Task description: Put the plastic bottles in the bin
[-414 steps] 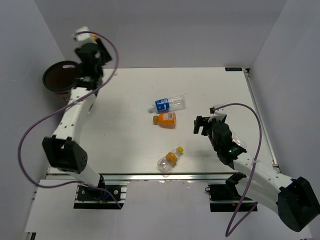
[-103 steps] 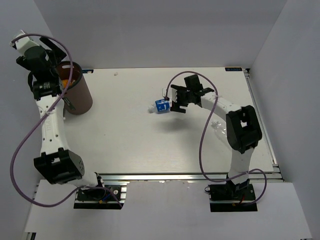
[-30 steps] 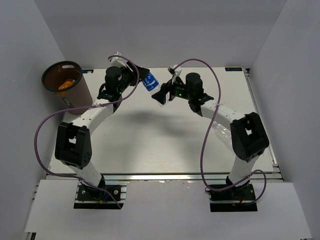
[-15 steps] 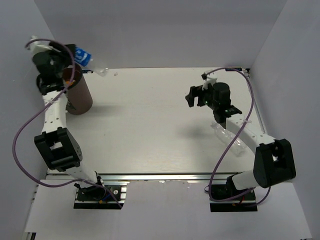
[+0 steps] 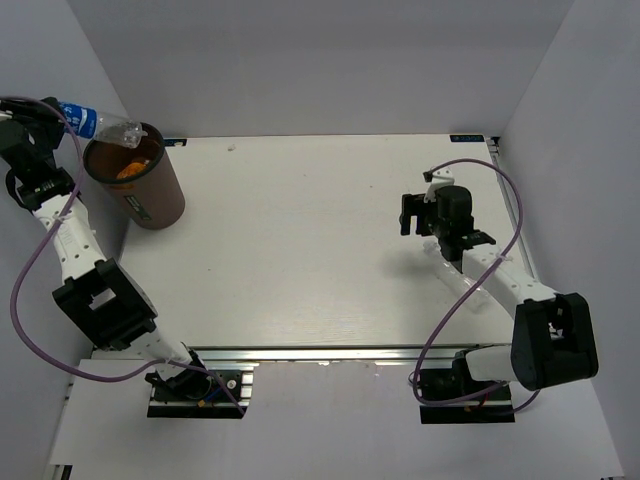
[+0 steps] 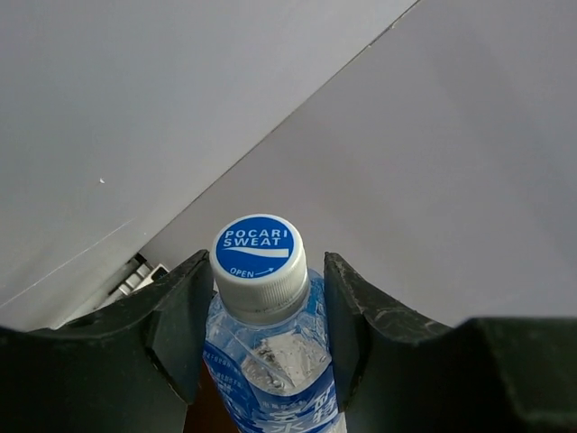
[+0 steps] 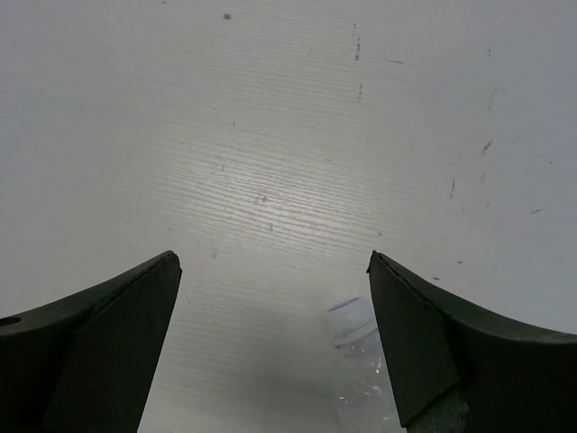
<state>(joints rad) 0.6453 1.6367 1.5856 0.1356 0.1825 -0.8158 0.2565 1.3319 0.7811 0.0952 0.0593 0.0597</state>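
Over the right side of the worktop (image 5: 300, 260) we see the right claw (image 7: 270, 298) released and spread wide, with a clear bottle (image 7: 358, 338) lying just beneath. At the far left corner, the left claw (image 6: 261, 307) grasps the blue-label bottle (image 6: 266, 338) below its cap, tilted at the rim of the bin (image 5: 160, 200), which has orange bottles (image 5: 128, 170) inside.

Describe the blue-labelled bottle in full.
The bottle is clear plastic with a blue label and a white cap topped in blue reading Pocari Sweat. The left gripper clamps it just below the cap, holding it aloft and slanted, its clear base over the open bin, seemingly touching nothing else.
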